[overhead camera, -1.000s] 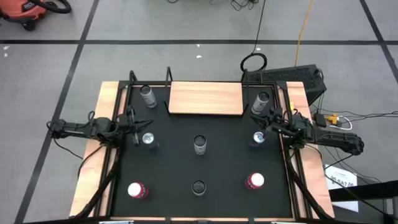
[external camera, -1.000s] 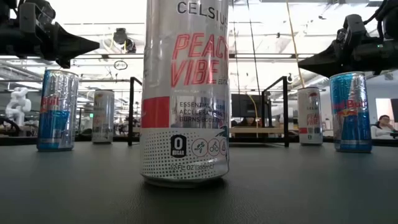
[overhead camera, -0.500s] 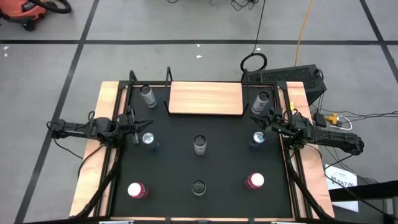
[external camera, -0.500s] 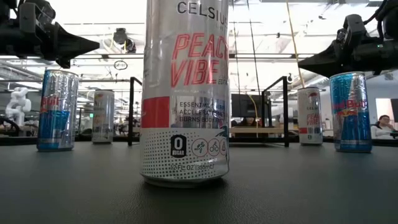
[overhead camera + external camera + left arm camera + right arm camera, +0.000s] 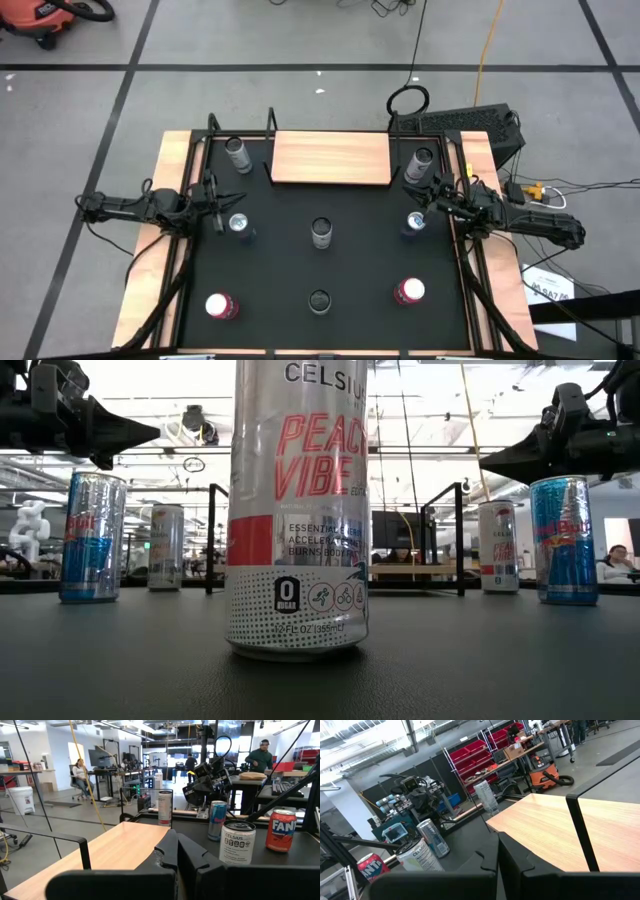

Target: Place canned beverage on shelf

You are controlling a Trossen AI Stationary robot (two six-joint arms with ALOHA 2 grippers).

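My left gripper (image 5: 216,203) hung above the table's left side, arm reaching in from the left edge, fingers (image 5: 167,851) pressed together. My right gripper (image 5: 425,199) mirrored it on the right side, fingers (image 5: 490,855) likewise closed, holding nothing.

Floor: we see an orange shop vacuum (image 5: 40,18) and a coiled black cable (image 5: 408,100).
Room: we spot a seated person (image 5: 80,771).
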